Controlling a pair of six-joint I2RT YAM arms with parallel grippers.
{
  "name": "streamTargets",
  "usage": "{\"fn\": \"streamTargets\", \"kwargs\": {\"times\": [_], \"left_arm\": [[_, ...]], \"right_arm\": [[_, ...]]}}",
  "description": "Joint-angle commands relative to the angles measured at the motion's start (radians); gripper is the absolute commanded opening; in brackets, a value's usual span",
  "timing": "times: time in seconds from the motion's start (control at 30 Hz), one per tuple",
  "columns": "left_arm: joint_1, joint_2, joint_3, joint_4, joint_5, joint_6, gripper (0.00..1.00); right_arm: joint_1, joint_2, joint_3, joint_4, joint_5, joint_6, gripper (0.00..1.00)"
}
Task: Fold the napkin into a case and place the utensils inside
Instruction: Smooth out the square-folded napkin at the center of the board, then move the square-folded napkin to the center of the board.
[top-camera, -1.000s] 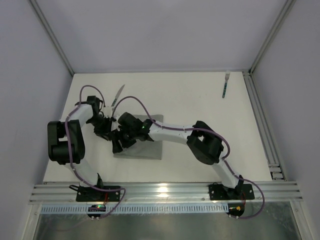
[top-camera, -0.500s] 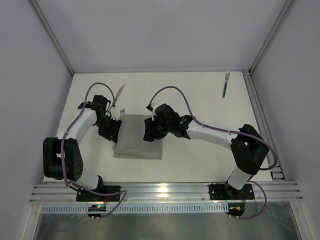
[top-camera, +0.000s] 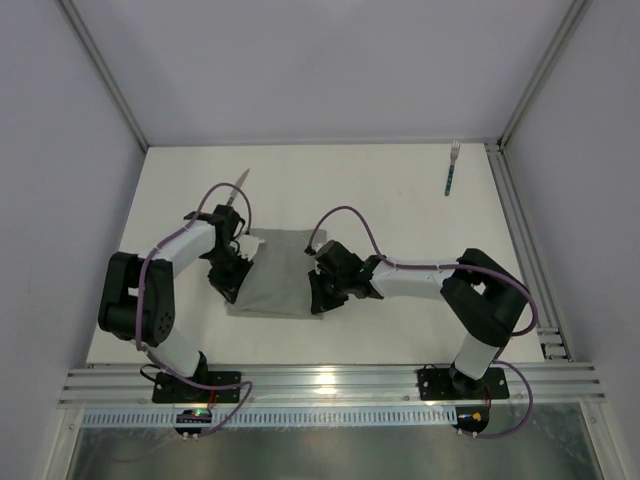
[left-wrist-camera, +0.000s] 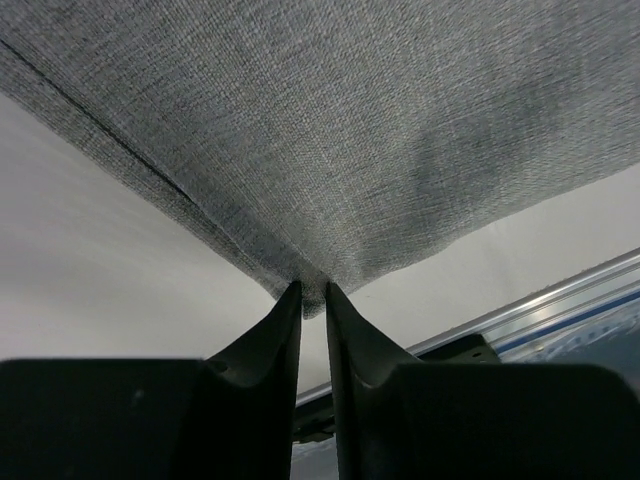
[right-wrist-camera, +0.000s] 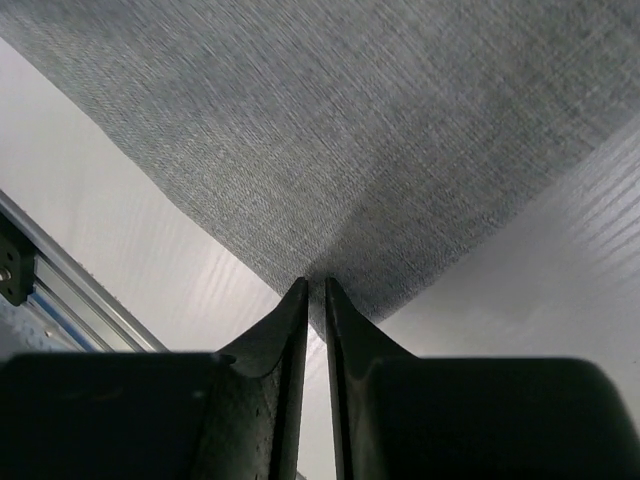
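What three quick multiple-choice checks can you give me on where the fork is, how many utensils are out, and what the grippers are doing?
1. Where does the fork lie?
A) at the far right of the table, apart from the napkin
B) on the napkin
C) by the near rail

2. How many utensils lie on the table?
A) one
B) two
C) three

3. What are the two grippers doing?
A) hanging open above the napkin
B) shut on napkin corners
C) each holding a utensil

Answers:
1 A: the top view shows the fork alone by the far right edge.
2 B: only the fork and the knife are there.
3 B: the wrist views show the left gripper and the right gripper each pinching a cloth corner.
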Motion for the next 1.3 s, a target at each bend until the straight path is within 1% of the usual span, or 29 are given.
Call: {"fn": "streamTargets", "kwargs": {"times": [0.0,0.13,0.23,0.37,0.4,0.47,0.53,0.57,0.6,0.63,0.67,0.7,0.73,0.83,0.97,1.03,1.13,1.17,1.23,1.27], "left_arm": [[-0.009,0.011,-0.018,-0.017,-0.064,0.026,0.17],[-0.02,0.031,-0.041,-0.026,-0.095,0.04,0.15],[-0.03,0.025,-0.065,-0.035,-0.104,0.058,0.15],[-0.034,-0.008,-0.07,-0.04,-0.098,0.076,0.2],[-0.032,-0.012,-0.064,-0.044,-0.089,0.08,0.21],[-0.032,-0.026,-0.03,-0.07,-0.058,0.08,0.27],[-0.031,-0.052,-0.003,-0.09,-0.037,0.075,0.31],[-0.029,-0.061,0.022,-0.11,-0.037,0.073,0.35],[-0.029,-0.078,0.031,-0.118,-0.037,0.069,0.38],[-0.027,-0.087,0.039,-0.124,-0.04,0.064,0.39],[-0.029,-0.097,0.043,-0.129,-0.046,0.063,0.43],[-0.029,-0.106,0.039,-0.126,-0.052,0.061,0.44],[-0.027,-0.117,0.034,-0.121,-0.061,0.058,0.46],[-0.027,-0.1,0.01,-0.106,-0.087,0.047,0.47],[-0.027,-0.074,-0.015,-0.083,-0.09,0.032,0.47],[-0.029,-0.075,-0.013,-0.08,-0.086,0.027,0.47],[-0.027,-0.094,-0.01,-0.083,-0.078,0.024,0.48],[-0.027,-0.103,-0.009,-0.084,-0.08,0.023,0.48],[-0.027,-0.11,-0.012,-0.087,-0.083,0.023,0.48],[-0.027,-0.115,-0.016,-0.091,-0.087,0.023,0.48]], "right_arm": [[0.0,0.015,-0.036,0.054,-0.008,0.041,0.15],[0.002,0.019,-0.067,0.066,-0.022,0.064,0.1],[0.0,-0.007,-0.087,0.065,-0.017,0.07,0.09],[0.0,-0.043,-0.072,0.028,-0.019,0.055,0.09],[0.0,-0.052,-0.04,0.014,-0.02,0.046,0.09],[-0.004,-0.089,0.0,-0.03,-0.02,0.019,0.09],[-0.05,-0.11,0.059,-0.07,-0.02,0.015,0.15],[-0.079,-0.123,0.072,-0.081,-0.026,0.024,0.18],[-0.14,-0.126,0.092,-0.093,-0.028,0.027,0.24],[-0.166,-0.126,0.102,-0.098,-0.023,0.024,0.28],[-0.188,-0.114,0.117,-0.107,0.01,0.007,0.33],[-0.206,-0.1,0.158,-0.124,0.018,-0.002,0.46],[-0.243,-0.08,0.18,-0.13,0.02,-0.01,0.52],[-0.312,0.027,0.254,-0.112,-0.028,-0.002,0.61],[-0.351,0.146,0.341,-0.055,-0.051,0.004,0.63],[-0.355,0.216,0.372,-0.033,-0.092,0.01,0.63],[-0.357,0.296,0.412,-0.009,-0.114,0.041,0.63],[-0.357,0.31,0.419,-0.004,-0.112,0.05,0.62],[-0.363,0.343,0.419,0.02,-0.115,0.087,0.55],[-0.371,0.348,0.409,0.033,-0.117,0.101,0.48]]}}
